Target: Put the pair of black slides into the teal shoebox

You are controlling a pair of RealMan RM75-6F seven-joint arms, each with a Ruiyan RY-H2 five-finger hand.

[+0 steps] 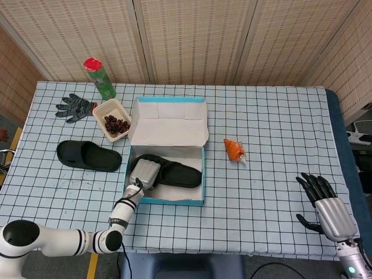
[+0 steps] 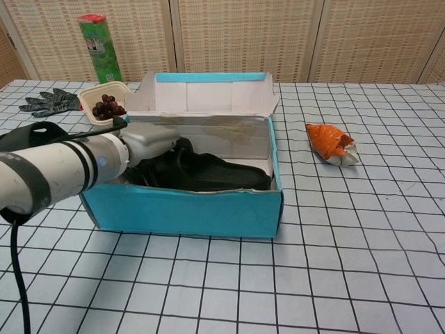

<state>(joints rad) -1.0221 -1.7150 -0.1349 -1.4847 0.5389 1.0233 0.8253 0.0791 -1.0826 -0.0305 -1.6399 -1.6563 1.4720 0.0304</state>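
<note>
The teal shoebox [image 1: 174,200] [image 2: 188,209] stands open in the middle of the table, its lid [image 1: 168,119] tipped back. One black slide [image 1: 177,172] [image 2: 208,172] lies flat inside it. My left hand [image 1: 144,173] [image 2: 149,142] reaches into the box from the left and holds that slide at its strap end; the fingertips are hidden. The second black slide [image 1: 88,155] [image 2: 38,129] lies on the table left of the box. My right hand [image 1: 325,203] rests far off near the table's right front corner, fingers spread, holding nothing.
A bowl of dark fruit [image 1: 113,121] [image 2: 104,104] sits by the box's back left corner. Behind it are a green can [image 1: 100,78] [image 2: 97,49] and a grey glove [image 1: 75,107] [image 2: 52,102]. An orange packet [image 1: 234,150] [image 2: 332,144] lies right of the box.
</note>
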